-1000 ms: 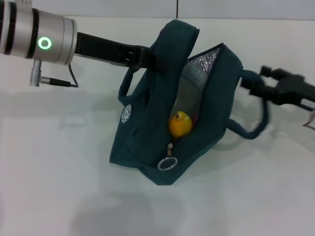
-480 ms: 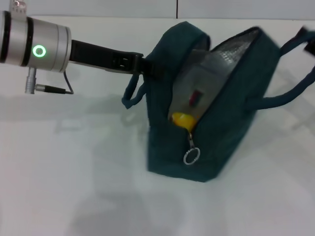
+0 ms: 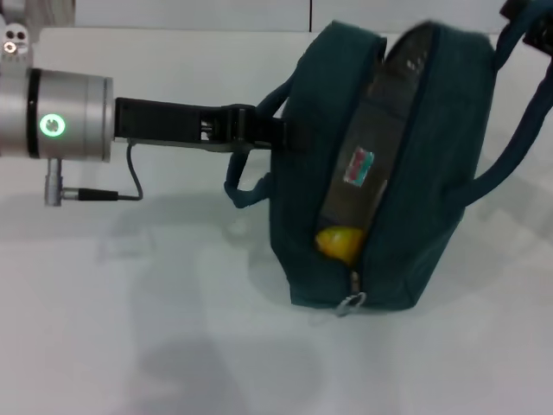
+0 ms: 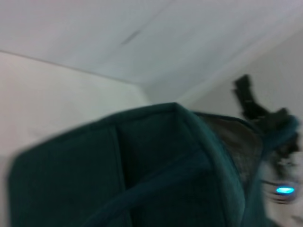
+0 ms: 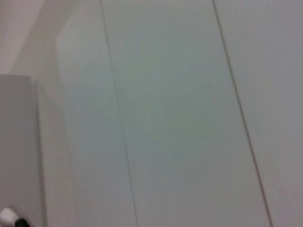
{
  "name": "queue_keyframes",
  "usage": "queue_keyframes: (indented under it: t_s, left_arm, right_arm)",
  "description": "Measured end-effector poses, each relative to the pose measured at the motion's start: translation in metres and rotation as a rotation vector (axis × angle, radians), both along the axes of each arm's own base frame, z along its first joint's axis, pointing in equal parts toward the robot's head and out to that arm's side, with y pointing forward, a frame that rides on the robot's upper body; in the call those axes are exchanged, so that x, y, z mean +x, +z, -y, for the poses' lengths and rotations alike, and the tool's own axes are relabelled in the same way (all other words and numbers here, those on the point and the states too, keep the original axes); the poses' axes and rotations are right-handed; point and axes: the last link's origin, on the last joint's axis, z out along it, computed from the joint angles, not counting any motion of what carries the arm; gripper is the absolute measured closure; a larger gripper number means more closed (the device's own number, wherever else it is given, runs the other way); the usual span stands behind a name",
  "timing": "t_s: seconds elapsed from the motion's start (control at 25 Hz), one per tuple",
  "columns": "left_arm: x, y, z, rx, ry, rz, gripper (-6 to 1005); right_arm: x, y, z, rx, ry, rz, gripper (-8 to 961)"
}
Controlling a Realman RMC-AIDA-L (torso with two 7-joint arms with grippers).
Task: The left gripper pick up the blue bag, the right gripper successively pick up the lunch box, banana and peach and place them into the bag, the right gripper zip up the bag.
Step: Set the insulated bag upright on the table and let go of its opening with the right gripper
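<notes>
The blue bag (image 3: 380, 164) stood upright on the white counter (image 3: 130, 328), a dark teal soft case with its top opening parted in a narrow slit running from top to front. One carry strap (image 3: 251, 173) looped out on the robot's left side, another (image 3: 518, 112) rose taut on its right. Inside the slit showed the lunch box (image 3: 359, 177) — greyish, with a small red-and-green label — and, just below it, the yellow fruit (image 3: 340, 243). A metal zipper pull (image 3: 350, 302) hung at the slit's lower end.
</notes>
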Motion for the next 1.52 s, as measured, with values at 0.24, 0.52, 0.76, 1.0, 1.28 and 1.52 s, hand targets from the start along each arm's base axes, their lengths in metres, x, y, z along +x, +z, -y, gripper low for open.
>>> queue_keyframes:
  t_s: [0.24, 0.52, 0.76, 1.0, 1.28, 1.52]
  left_arm:
    - [-0.003, 0.002, 0.010, -0.071, -0.011, 0.106, 966]
    - [-0.027, 0.017, 0.004, -0.030, 0.067, 0.143, 966]
    - [-0.035, 0.023, 0.002, 0.013, 0.090, 0.170, 966]
    - [-0.044, 0.025, 0.001, 0.025, 0.112, 0.127, 966]
    - [-0.043, 0.024, 0.000, 0.033, 0.141, 0.188, 966]
    - [-0.012, -0.003, 0.007, -0.140, 0.073, 0.267, 966]
  right_arm:
    - [0.002, 0.005, -0.012, -0.003, -0.080, 0.024, 83]
    - [0.027, 0.007, -0.008, 0.009, -0.190, 0.064, 85]
    - [0.039, 0.006, 0.004, 0.002, -0.216, 0.069, 88]
    - [0.050, 0.021, 0.020, 0.037, -0.219, 0.027, 90]
    - [0.059, 0.006, 0.023, -0.031, -0.244, 0.062, 94]
    - [0.049, -0.011, 0.016, -0.120, -0.210, 0.105, 97]
